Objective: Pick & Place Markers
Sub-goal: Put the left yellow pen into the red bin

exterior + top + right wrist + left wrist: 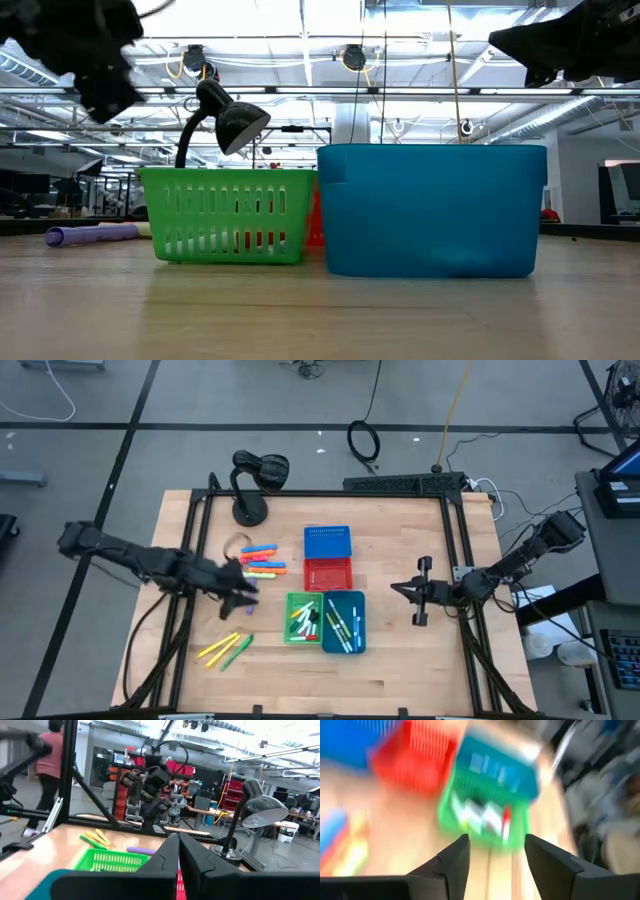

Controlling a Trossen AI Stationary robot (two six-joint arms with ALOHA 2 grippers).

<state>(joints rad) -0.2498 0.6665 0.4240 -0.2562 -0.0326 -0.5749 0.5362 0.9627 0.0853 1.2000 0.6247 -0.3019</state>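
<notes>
Markers (262, 561) lie in a loose heap toward the tabletop's (420, 670) far-left part, orange, pink, blue and yellow, with a second small group, yellow and green (226, 650), near the front-left corner, and more already inside the green bin (303, 618) and the teal bin (345, 622) at the middle. The left claw (240, 588) hangs just in front of the heap, between it and the green bin, its fingers (455, 862) standing apart with nothing visible between them. It reads as being between a pick and a drop, so the sound move is to settle over one marker at the heap's near edge, line the fingers across its length, and close only once low enough to trap it against the wood without nudging its neighbours.

Further right, the blue bin (327, 542) and red bin (328, 573) sit one behind the other toward the far edge at centre. The right claw (420, 591) waits over the right side, pinched fully together and empty.

The surface is pale wood inside a dark frame, with a black desk lamp (255, 475) at the far-left corner. Beyond it is a workshop with shelving, ceiling lights and a person in a pink top (47, 760) standing off to one side.
</notes>
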